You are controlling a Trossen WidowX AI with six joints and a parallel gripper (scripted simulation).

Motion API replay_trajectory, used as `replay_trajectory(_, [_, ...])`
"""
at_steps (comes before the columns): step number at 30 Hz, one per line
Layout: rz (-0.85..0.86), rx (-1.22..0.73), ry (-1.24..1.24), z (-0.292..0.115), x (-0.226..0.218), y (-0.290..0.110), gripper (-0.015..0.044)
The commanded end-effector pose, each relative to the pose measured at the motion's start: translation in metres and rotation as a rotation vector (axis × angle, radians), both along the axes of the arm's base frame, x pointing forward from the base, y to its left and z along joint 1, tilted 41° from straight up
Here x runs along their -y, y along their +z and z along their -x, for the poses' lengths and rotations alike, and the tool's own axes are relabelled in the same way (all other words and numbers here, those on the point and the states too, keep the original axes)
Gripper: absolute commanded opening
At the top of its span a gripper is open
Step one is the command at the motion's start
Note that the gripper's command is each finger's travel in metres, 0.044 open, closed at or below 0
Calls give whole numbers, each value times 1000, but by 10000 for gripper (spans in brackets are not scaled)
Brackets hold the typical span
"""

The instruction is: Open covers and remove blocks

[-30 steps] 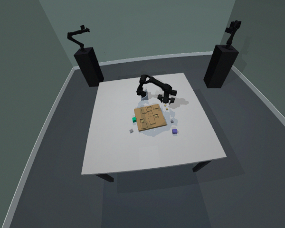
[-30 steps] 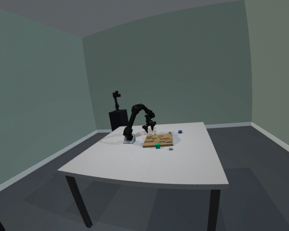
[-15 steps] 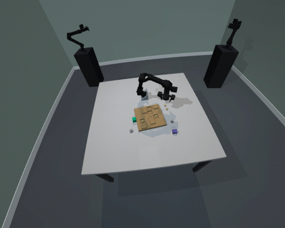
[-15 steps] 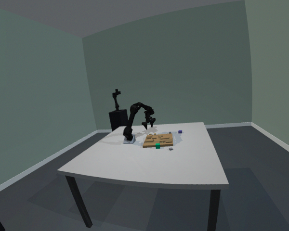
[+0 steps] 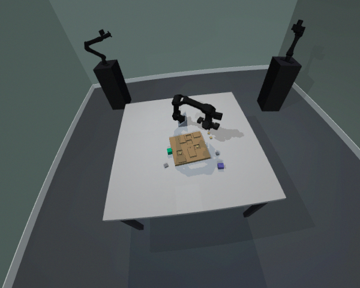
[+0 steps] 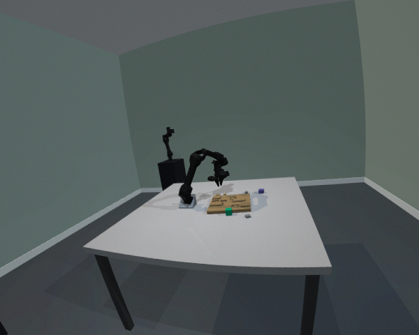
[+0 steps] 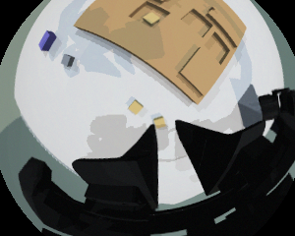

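Note:
The tan puzzle board (image 5: 186,161) (image 6: 213,210) (image 7: 115,23) lies mid-table with several raised covers. A small tan block (image 7: 150,19) sits in a well on it. My gripper (image 5: 210,125) (image 6: 219,182) (image 7: 165,126) hangs just off the board's far right corner, a little above the table, its fingers close together with nothing between them. Two small tan blocks (image 7: 135,106) (image 7: 159,121) (image 5: 209,132) (image 5: 211,136) lie on the table below it, clear of the board. A green block (image 5: 169,150) (image 6: 228,211) rests against the board's left edge.
A purple block (image 5: 220,165) (image 6: 260,190) (image 7: 47,41) and two small grey blocks (image 5: 165,165) (image 5: 217,152) (image 6: 247,216) (image 7: 68,61) lie on the table around the board. The arm's base (image 5: 182,121) stands behind the board. Two black camera pillars (image 5: 111,83) (image 5: 278,83) stand beyond the table.

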State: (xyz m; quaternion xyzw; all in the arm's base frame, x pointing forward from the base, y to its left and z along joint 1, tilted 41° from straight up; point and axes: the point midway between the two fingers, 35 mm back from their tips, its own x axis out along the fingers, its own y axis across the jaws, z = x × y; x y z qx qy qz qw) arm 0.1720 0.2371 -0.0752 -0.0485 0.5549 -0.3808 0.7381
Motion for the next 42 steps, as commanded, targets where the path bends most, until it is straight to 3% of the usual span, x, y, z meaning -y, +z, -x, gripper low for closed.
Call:
replay_trajectory(1, [-25,44,-72,-17,4,12,0])
replay_trajectory(21, [-86,292,-381,-95,44,63,0])
replay_trajectory(42, [-109,582,-706,-161,116,126,0])
